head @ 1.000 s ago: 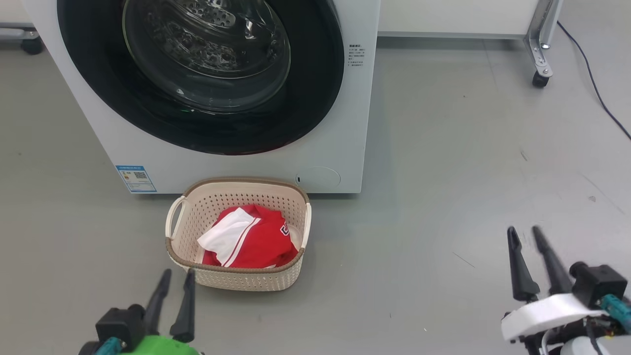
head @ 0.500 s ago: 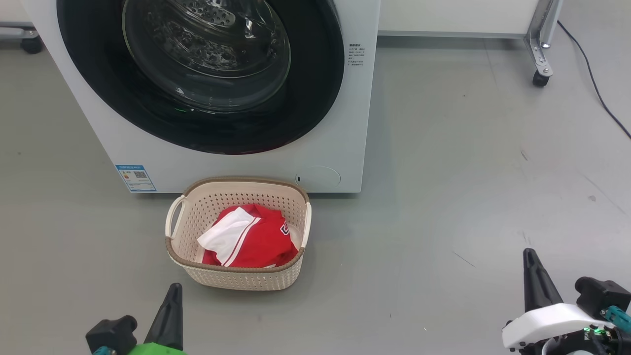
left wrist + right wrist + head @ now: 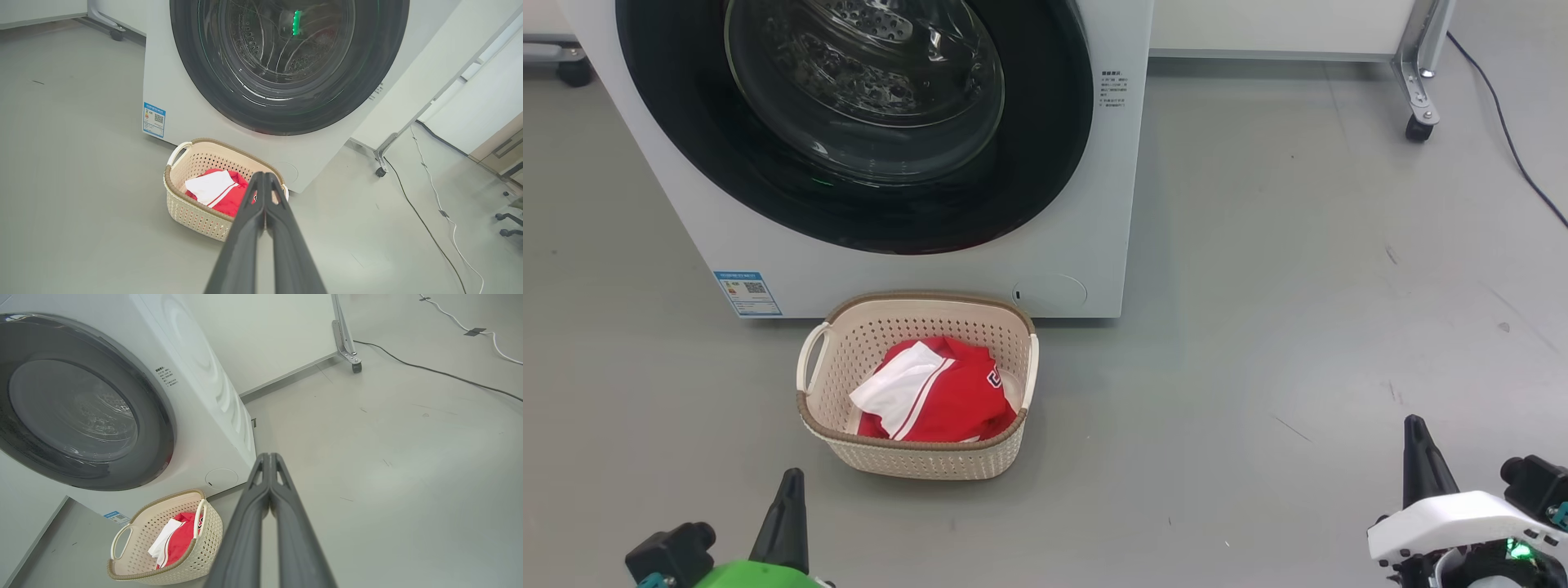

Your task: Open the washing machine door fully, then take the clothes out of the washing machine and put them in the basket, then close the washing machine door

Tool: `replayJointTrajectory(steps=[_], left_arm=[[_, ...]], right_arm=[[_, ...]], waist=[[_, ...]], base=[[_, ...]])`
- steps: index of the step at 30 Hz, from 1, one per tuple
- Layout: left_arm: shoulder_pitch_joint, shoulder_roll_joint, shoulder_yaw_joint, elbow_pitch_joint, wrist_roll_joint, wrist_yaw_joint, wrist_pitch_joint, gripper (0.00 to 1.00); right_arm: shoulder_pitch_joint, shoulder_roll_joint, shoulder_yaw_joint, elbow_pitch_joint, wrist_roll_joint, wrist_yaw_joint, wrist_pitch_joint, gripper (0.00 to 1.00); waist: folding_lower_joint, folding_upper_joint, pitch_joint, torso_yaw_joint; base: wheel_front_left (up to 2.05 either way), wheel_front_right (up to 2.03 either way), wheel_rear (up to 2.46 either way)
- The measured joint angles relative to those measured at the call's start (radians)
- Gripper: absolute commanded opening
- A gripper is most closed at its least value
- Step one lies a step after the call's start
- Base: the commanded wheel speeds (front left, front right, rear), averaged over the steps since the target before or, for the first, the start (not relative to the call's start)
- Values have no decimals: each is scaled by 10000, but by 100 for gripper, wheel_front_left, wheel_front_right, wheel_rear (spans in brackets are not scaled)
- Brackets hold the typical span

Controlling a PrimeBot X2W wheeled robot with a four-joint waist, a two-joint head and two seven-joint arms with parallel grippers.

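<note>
The white washing machine [image 3: 1086,212] fills the upper left, and its black-rimmed glass door [image 3: 866,90] lies shut against the front. On the floor just before it stands the cream basket [image 3: 915,461] with the red and white clothes [image 3: 939,400] inside. My left gripper [image 3: 790,478] is shut and empty at the lower left, short of the basket's near left corner. Far to the right, my right gripper [image 3: 1414,426] is shut on nothing above bare floor. The left wrist view has the basket [image 3: 192,212], the clothes [image 3: 216,192] and the shut fingertips [image 3: 263,176].
A wheeled metal frame leg [image 3: 1417,90] stands at the back right, beside a dark cable [image 3: 1503,131] running across the grey floor. A blue sticker [image 3: 747,294] marks the machine's lower left front. Open floor spreads to the right of the basket.
Both grippers went from open to shut and drew back toward the bottom edge. The basket, clothes and door stayed put.
</note>
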Motion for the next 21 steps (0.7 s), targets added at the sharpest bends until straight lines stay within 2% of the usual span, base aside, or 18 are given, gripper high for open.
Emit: replayJointTrajectory(steps=[21], left_arm=[[-121, 35, 407, -77, -2349, 0, 662, 0]], right_arm=[[-321, 224, -566, 123, 2318, 257, 717, 0]], waist=[[0, 0, 36, 2]], base=[[0, 0, 0]])
